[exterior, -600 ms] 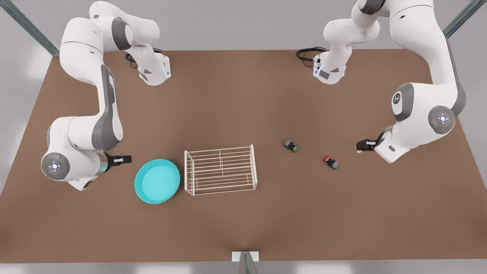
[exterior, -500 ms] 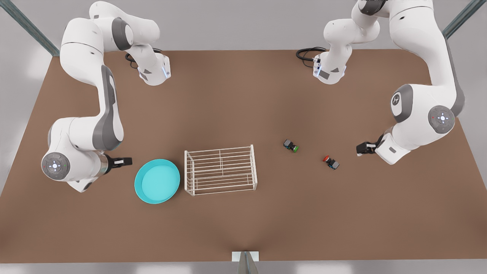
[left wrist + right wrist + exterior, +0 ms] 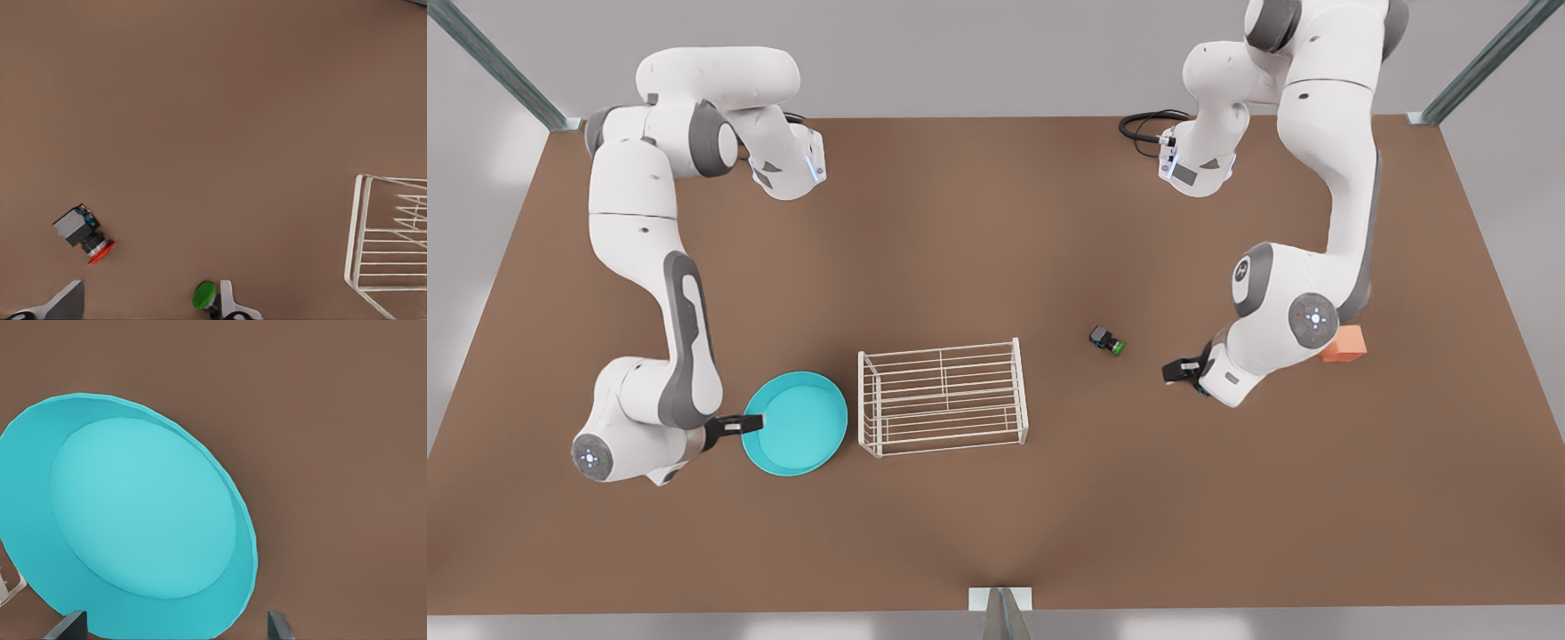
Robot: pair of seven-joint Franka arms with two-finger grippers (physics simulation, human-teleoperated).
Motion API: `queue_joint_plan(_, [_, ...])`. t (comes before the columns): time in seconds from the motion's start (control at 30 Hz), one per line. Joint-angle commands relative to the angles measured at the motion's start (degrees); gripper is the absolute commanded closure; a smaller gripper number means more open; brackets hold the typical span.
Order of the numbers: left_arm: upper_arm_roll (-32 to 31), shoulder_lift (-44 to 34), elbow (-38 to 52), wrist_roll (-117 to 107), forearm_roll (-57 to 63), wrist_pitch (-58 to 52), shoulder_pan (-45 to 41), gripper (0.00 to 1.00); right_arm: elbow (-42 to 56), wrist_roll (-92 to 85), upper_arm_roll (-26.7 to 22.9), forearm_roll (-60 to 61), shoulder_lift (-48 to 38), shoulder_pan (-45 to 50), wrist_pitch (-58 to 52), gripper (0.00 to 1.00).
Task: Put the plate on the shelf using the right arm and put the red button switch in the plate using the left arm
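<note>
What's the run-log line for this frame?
stage: reach | right gripper: open, at plate rim | left gripper: open over red switch | plate on table, rack bare

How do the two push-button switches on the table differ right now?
The red button switch has a red cap, the green switch a green one. In the left wrist view the red one lies on its side just beyond one fingertip of the left gripper; the green switch lies between the open jaws, by the fingertip nearer the shelf. Both are small, dark-bodied and rest on the table.
</note>
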Motion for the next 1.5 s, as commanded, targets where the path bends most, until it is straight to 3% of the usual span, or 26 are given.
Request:
queue_joint_plan(0.0, [0.0,0.0,-1.4,-22.1,-0.2,8.8,0.3,0.0,-0.3,-7.4,-0.1,0.0,0.6,0.1,4.4,0.0])
queue_joint_plan(0.1, [0.3,0.5,-2.8,-21.9,-4.9,12.1,3.0,0.0,-4.0,-10.5,-0.2,2.0,1.1,-0.5,9.6,0.0])
queue_joint_plan(0.2, [0.3,-1.6,-9.9,-22.1,-4.8,20.7,2.9,0.0,-4.4,-14.7,-0.2,2.3,2.1,-1.5,11.6,0.0])
queue_joint_plan(0.4, [2.0,-1.3,-10.8,-22.4,-4.3,22.5,3.0,0.0,-6.0,-14.4,-0.1,0.3,2.8,-0.2,14.7,0.0])
queue_joint_plan(0.5, [3.8,-0.4,-11.2,-22.9,-4.1,22.9,3.1,0.0,-6.0,-13.9,-0.1,0.5,2.7,-0.2,14.5,0.33])
queue_joint_plan(0.53, [4.3,-0.2,-12.0,-25.6,3.0,22.4,3.1,0.0,-6.0,-14.1,-0.1,0.6,2.7,-0.3,14.5,0.42])
queue_joint_plan(0.6, [4.3,0.1,-11.7,-28.4,8.8,19.5,2.9,0.0,-6.0,-14.4,-0.2,0.7,2.8,-0.3,14.5,0.57])
queue_joint_plan(0.7, [4.4,1.2,-11.7,-28.4,11.0,18.0,3.0,0.0,-6.0,-14.6,-0.1,0.6,2.8,-0.5,14.5,0.7])
queue_joint_plan(1.47, [5.0,7.8,-11.3,-29.2,11.0,21.7,6.0,0.0,-2.7,-14.3,-1.2,0.5,-0.5,-1.9,2.2,0.75])
